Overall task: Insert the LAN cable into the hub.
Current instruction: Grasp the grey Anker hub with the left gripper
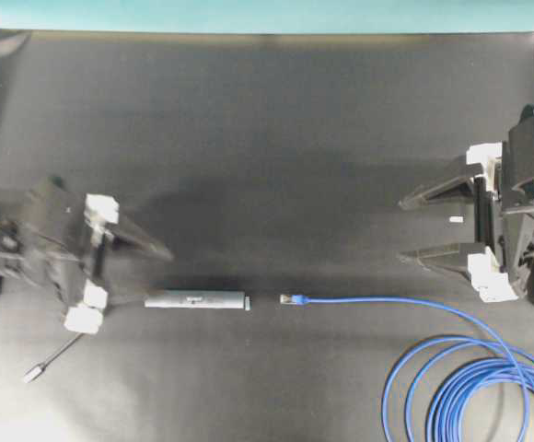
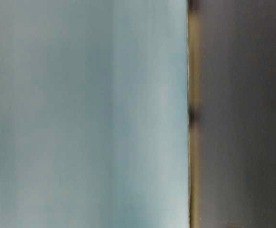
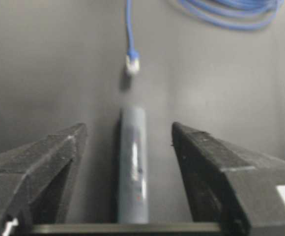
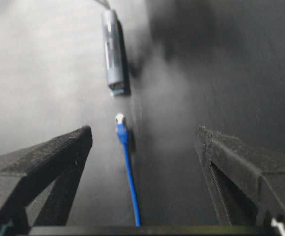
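Observation:
The hub (image 1: pixel 198 300) is a slim grey bar lying flat on the black table, left of centre. The LAN cable's clear plug (image 1: pixel 290 298) lies just right of it with a small gap, pointing at the hub's end. Its blue cable (image 1: pixel 387 301) runs right into loops (image 1: pixel 488 396). My left gripper (image 1: pixel 156 273) is open at the hub's left end. In the left wrist view the hub (image 3: pixel 133 167) lies between its fingers (image 3: pixel 59 152), touching neither, with the plug (image 3: pixel 131 64) beyond. My right gripper (image 1: pixel 402 229) is open and empty, above the cable. In the right wrist view the cable (image 4: pixel 128 167) runs between its spread fingers (image 4: pixel 64 152).
The hub's thin grey tail ends in a small silver plug (image 1: pixel 35 373) near the front left. A teal strip (image 1: pixel 249 14) borders the table's far edge. The table-level view shows only a blurred teal surface (image 2: pixel 81 114) and a dark band.

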{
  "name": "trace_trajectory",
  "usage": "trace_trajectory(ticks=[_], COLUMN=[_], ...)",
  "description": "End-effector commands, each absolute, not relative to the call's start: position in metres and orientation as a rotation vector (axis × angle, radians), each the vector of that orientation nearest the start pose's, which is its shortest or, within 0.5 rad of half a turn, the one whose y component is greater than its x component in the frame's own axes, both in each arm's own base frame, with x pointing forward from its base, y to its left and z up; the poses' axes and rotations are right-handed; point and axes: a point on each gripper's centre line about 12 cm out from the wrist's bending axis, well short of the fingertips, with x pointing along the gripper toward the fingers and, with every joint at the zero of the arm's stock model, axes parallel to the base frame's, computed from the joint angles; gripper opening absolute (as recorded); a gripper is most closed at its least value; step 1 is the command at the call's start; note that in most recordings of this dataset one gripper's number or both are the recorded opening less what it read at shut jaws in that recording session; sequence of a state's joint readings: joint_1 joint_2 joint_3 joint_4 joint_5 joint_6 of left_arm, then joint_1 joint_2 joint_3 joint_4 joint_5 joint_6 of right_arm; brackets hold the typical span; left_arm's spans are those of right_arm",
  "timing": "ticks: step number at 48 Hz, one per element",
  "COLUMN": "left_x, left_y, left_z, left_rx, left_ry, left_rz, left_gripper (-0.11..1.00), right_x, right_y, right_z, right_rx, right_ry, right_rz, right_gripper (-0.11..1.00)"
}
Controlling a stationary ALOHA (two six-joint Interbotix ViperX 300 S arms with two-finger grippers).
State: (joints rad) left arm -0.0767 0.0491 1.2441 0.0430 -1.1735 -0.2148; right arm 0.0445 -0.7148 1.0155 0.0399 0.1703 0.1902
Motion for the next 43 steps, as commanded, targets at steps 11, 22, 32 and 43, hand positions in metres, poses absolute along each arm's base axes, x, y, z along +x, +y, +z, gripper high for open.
trace_trajectory(ticks=[11,22,32,43], left_x=[0.296,0.298,0.305,0.309], left_y=[-0.036,-0.036,-0.034,-0.033], left_z=[0.098,0.082,0.073,0.065], left_rx=[-0.194,-0.19,-0.176,-0.17], left_ry=[0.183,0.235,0.285,0.318], left_rz=[-0.128,-0.122,-0.11,-0.104], left_gripper=[0.67,0.67,0.67,0.66], right_x=[0.243,0.243,0.243,0.243], right_y=[0.012,0.012,0.014,0.016], right_z=[0.258,0.258,0.259,0.259], right_rx=[0.227,0.227,0.227,0.226], right_ry=[0.463,0.464,0.457,0.461], right_rz=[-0.001,-0.001,0.003,0.013], right_gripper=[0.81,0.81,0.81,0.81])
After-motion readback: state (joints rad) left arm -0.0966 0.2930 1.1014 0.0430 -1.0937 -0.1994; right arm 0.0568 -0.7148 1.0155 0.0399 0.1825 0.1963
